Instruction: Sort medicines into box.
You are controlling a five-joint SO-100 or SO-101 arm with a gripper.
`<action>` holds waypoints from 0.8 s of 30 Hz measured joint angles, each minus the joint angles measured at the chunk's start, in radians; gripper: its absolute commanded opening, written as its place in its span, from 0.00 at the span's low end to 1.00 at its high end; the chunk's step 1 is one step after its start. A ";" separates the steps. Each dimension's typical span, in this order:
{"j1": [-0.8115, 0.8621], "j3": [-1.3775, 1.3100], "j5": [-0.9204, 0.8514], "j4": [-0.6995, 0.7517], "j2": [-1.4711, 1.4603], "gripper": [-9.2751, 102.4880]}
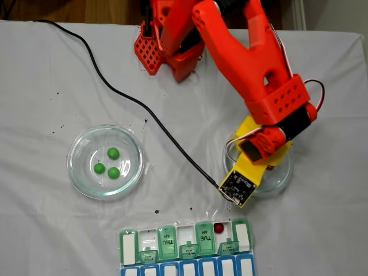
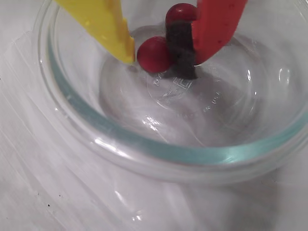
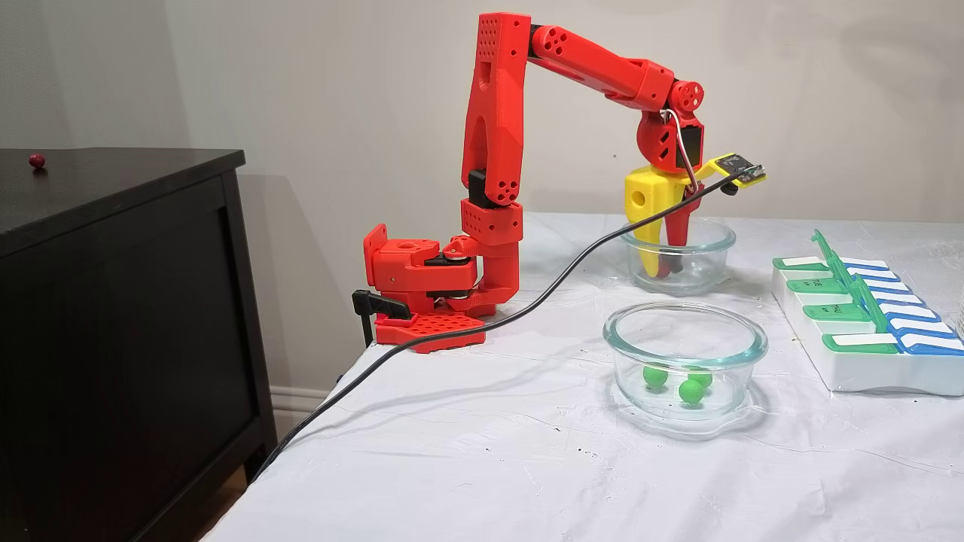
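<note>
Wrist view puts you inside a clear glass dish [image 2: 72, 103]. Your gripper [image 2: 161, 55] has its yellow finger [image 2: 103, 24] entering from 11 o'clock and its red finger [image 2: 216, 26] from 1 o'clock. The jaws are closing, with one dark red ball [image 2: 153, 54] between them; it touches the yellow tip on one side and the dark pad [image 2: 182, 50] of the red finger on the other, though you cannot tell whether it is truly pinched. A second dark red ball [image 2: 179, 13] sits at 12 o'clock, partly behind the red finger.

From the fixed view above, your arm [image 1: 247, 63] reaches from 12 o'clock down over the dish [image 1: 282, 172] at 4 o'clock. Three green balls [image 1: 109, 163] lie in another dish [image 1: 77, 172] at 9 o'clock. The pill organizer [image 1: 127, 246] sits at 6 o'clock, several green lids raised, and one dark red ball [image 1: 218, 227] rests in an open compartment beside the TUE lid [image 1: 204, 234].

From the fixed view at the side, you see the gripper [image 3: 659, 267] dipped into the far dish [image 3: 715, 248]. The green balls [image 3: 681, 384] sit in the near dish [image 3: 625, 339], and the organizer [image 3: 866, 369] lies at 3 o'clock. A small red ball [image 3: 36, 159] rests on the dark cabinet [image 3: 135, 301] at 9 o'clock.
</note>
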 measured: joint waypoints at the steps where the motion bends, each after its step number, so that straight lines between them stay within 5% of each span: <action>1: -0.003 0.002 -0.003 -0.003 0.000 0.08; 16: 0.023 -0.100 0.109 0.084 0.272 0.08; 24: 0.227 -0.166 0.160 0.040 0.376 0.08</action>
